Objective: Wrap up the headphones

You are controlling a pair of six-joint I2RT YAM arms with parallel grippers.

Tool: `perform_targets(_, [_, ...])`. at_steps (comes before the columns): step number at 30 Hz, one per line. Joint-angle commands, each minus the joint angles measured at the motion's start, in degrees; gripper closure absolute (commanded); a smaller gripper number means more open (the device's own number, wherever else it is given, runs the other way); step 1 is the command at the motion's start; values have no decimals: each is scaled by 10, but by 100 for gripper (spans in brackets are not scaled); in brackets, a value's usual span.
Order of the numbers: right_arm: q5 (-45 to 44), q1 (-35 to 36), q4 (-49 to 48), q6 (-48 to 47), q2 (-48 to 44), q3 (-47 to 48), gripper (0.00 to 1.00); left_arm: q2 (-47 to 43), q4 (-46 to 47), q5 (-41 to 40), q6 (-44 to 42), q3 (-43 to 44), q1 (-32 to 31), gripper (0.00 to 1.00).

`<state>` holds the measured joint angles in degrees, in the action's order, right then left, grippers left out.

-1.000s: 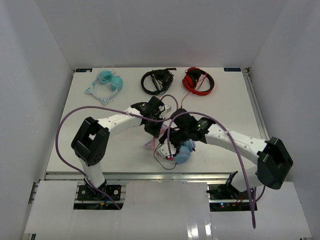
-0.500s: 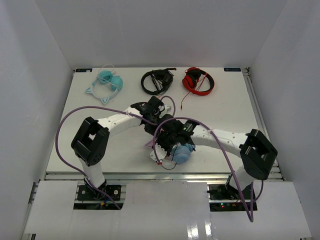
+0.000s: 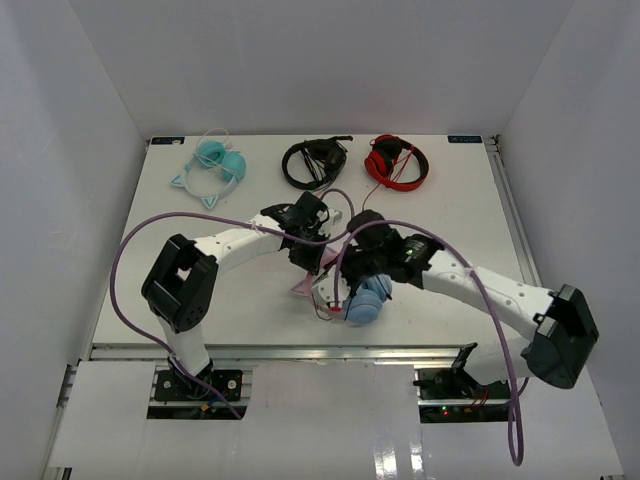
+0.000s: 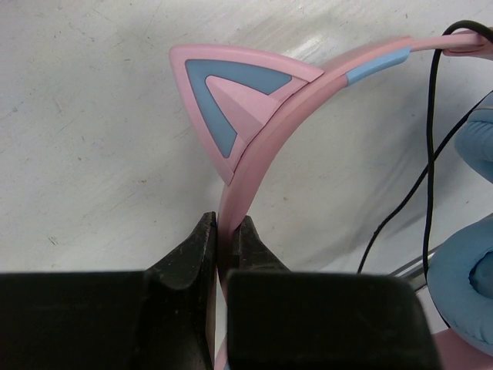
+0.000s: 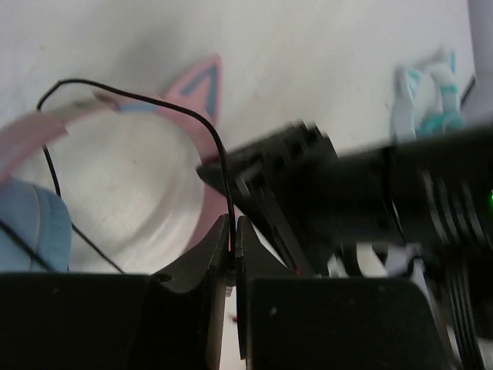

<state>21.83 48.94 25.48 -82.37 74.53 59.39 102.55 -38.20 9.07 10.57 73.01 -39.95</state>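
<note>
Headphones [image 3: 368, 300] are lying on the table [image 3: 450, 200] near its front edge, between the two arms. Left gripper [image 4: 223, 231] is clamping the pink headband [image 4: 258, 150] just below a cat ear [image 4: 231, 100]. Right gripper [image 5: 233, 231] is pinching the thin black cable [image 5: 154, 101] between closed fingers, close beside the left gripper.

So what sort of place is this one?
Probably a lab test cell: white walls boxing in a table, two robot arms bolted at its near edge, three headphone sets along the far side.
</note>
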Motion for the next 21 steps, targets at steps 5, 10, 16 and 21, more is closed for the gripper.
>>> perform_targets(5, [80,-230,-110,141,-11,-63,92,-76,44,36,2,1,5,100])
perform_targets(10, [131,-284,-145,221,51,-67,92,-106,63,41,2,-6,5,100])
perform_targets(16, [208,-302,-148,292,127,-36,92,-135,97,26,7,-15,6,100])
perform_targets(21, [219,-302,-149,333,208,39,92,-104,111,-51,32,-7,28,100])
